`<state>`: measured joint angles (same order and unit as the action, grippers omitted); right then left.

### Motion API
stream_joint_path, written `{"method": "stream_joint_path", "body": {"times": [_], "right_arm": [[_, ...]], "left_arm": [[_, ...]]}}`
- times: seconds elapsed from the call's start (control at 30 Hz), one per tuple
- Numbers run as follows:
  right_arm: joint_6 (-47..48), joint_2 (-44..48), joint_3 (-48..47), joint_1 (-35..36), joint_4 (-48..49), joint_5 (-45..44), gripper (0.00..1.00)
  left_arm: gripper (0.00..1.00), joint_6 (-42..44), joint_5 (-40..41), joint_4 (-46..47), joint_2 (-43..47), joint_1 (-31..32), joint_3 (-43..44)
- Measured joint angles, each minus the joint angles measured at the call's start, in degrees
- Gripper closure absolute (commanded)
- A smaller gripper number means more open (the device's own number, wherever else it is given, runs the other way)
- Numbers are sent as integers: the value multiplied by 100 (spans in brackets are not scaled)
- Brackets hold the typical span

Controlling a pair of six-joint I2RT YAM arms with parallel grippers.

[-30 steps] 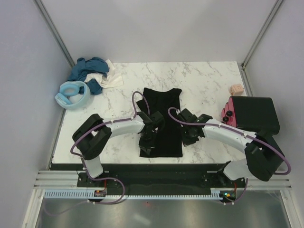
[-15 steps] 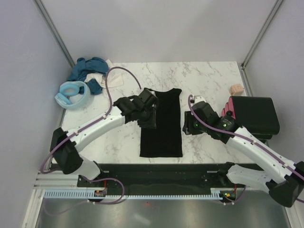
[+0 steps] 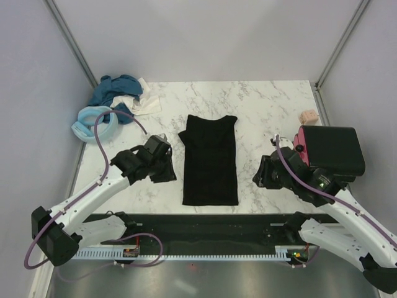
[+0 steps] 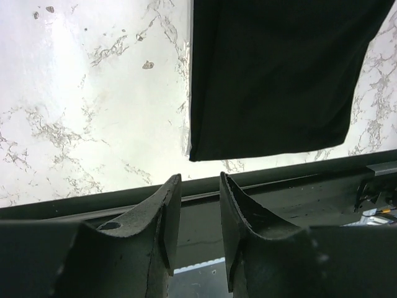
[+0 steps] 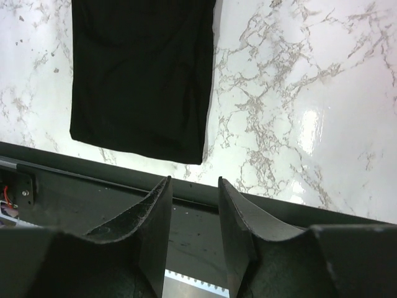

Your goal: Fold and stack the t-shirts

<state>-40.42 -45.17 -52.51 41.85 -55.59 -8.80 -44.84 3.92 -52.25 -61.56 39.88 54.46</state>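
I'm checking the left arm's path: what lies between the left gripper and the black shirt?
Nothing: the top view shows only bare marble table between the left gripper and the black shirt.

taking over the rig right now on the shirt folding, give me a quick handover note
The left end effector is open and empty, left of the black t-shirt.
The right end effector is open and empty, to its right.
The black t-shirt lies flat mid-table, sides folded in to a narrow strip.
A box is at the right edge, black on top, pink showing.
The unfolded heap is in the far-left corner.
Done: lengthwise folds. Left: fold the strip across, stack it, then the heap.
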Motion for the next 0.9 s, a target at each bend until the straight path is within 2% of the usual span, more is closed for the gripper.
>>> {"method": "stream_joint_path", "body": {"times": [0.33, 0.67, 0.83, 0.9], "right_arm": [[-269, 540, 7, 0, -407, -13, 57], [22, 116, 42, 0, -695, -153, 55], [164, 240, 138, 0, -811, -219, 53], [223, 380, 221, 0, -820, -216, 53]], "left_arm": [[61, -2, -168, -15, 295, -68, -315], [61, -92, -339, -133, 372, -96, -938], [60, -127, -411, -168, 378, -114, -986], [56, -125, -428, -157, 313, -149, -988]]}}
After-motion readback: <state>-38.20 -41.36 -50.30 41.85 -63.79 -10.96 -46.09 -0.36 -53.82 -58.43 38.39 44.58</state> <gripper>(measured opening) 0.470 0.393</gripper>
